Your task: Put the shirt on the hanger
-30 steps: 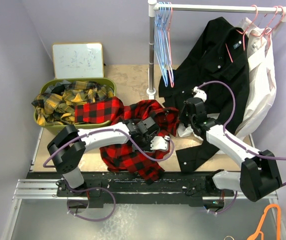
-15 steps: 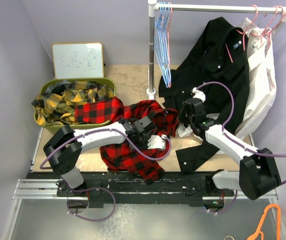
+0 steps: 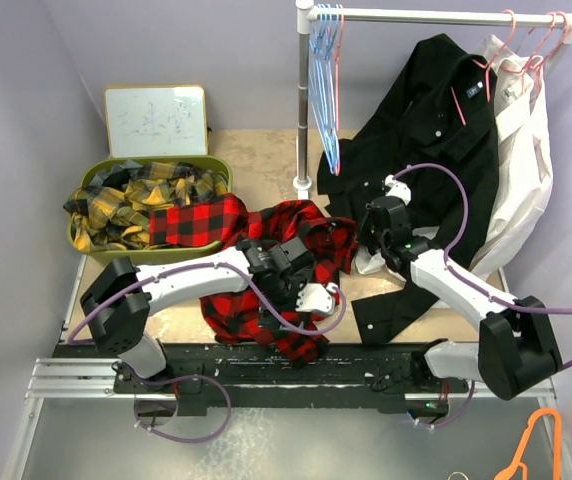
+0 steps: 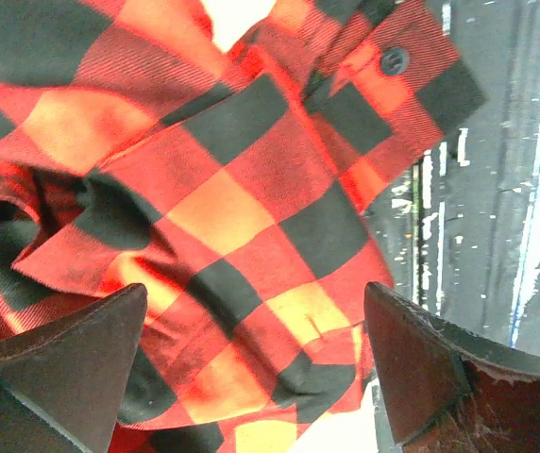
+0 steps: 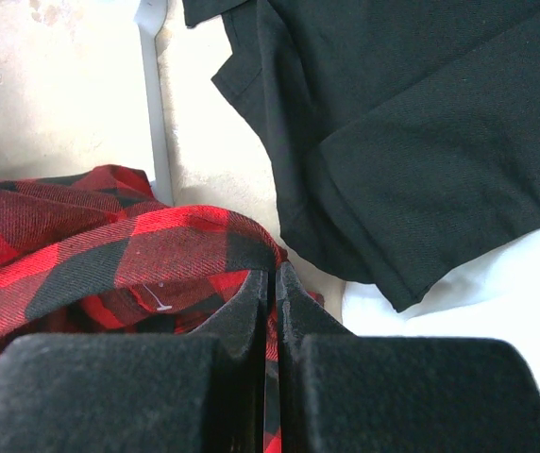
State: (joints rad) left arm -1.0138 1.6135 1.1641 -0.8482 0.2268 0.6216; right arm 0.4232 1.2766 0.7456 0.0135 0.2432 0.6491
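Left gripper (image 4: 251,302) now spread over the shirt (image 4: 204,189); right gripper (image 5: 272,283) pressed together beside it.

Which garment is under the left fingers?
The red-and-black check shirt, heaped on the table below the open left fingers. The black shirt and white shirt hang from the rail; the yellow plaid cloth fills the bin.

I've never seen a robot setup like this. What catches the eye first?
A red-and-black checked shirt lies crumpled in the middle of the table. The left tool hangs wide open just over it, while the right tool is pinched shut on its right edge. Behind, a black shirt drapes down from a rail.
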